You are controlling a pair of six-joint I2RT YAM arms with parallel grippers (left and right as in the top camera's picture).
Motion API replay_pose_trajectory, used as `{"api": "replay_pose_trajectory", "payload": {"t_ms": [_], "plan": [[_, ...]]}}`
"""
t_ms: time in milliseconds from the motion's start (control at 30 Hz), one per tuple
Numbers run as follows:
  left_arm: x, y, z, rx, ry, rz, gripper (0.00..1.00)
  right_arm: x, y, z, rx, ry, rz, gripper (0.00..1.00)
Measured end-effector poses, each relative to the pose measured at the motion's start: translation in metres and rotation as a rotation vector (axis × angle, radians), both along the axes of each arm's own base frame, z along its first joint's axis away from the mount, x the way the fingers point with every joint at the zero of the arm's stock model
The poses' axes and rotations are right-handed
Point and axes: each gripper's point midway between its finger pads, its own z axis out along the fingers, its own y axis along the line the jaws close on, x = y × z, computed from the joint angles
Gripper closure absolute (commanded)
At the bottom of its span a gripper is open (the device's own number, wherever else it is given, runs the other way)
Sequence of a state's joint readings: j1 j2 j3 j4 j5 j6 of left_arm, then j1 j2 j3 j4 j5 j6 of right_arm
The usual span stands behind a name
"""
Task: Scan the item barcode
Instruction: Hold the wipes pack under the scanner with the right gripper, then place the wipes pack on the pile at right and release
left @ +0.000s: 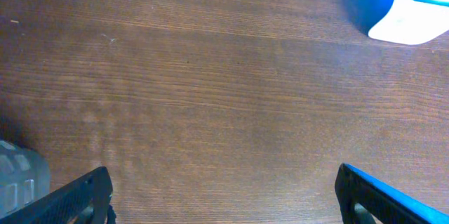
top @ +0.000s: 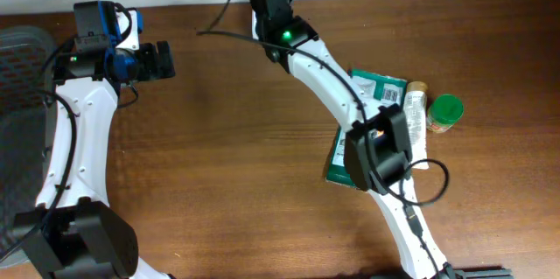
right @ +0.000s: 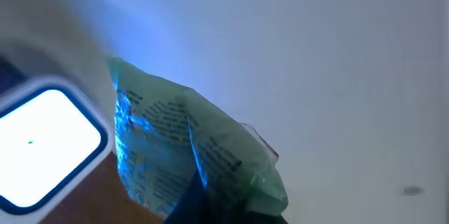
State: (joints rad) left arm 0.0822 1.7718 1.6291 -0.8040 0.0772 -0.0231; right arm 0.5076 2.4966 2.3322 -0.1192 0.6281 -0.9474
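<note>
Right gripper (right: 210, 206) is clamped fully closed on an edge of the green pouch (right: 203, 140). It holds the pouch up off the worktop (left: 210, 76) by the far edge, just beside the white scanner (right: 42, 143), and blue scan light is washing over the printed face. Left gripper (top: 164, 60) is spread wide over bare wood, holding nothing. Treat the pouch as light, soft, crinkly film: it flops and creases, so the code can fold out of the beam. You want the pinch on a seam clear of the print, not across the barcode. The wrist view is too blurred for me to find the barcode, so my guess is the face needs tilting flatter toward the scanner. Film is likely slick, so a thin pinch may slip if you swing fast. Spare packets (top: 378, 85) and the green-capped bottle (top: 446, 111) lie on the worktop, well apart from the scan.
</note>
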Motion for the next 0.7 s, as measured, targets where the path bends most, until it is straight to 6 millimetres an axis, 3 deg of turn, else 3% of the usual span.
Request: {"api": "replay_pose_trajectory", "payload": {"t_ms": [133,500,533,633,667,700], "plan": [[0.000,0.000,0.000,-0.001,0.000,0.000,0.01,0.009,0.005,-0.038,-0.111,0.034,0.025,0.96],[0.000,0.000,0.000,0.000,0.000,0.000,0.01,0.012,-0.003,-0.034,-0.111,0.018,0.007,0.96],[0.000,0.000,0.000,-0.001,0.000,0.000,0.01,0.010,-0.005,-0.040,-0.080,0.040,-0.007,0.96],[0.000,0.000,0.000,0.000,-0.001,0.000,0.01,-0.006,-0.005,-0.051,0.031,0.153,-0.009,0.96],[0.000,0.000,0.000,0.000,0.000,0.000,0.01,-0.013,-0.004,-0.046,0.074,0.186,0.001,0.96],[0.000,0.000,0.000,-0.001,0.001,0.000,0.01,-0.027,-0.004,-0.026,0.153,0.217,0.011,0.96]]}}
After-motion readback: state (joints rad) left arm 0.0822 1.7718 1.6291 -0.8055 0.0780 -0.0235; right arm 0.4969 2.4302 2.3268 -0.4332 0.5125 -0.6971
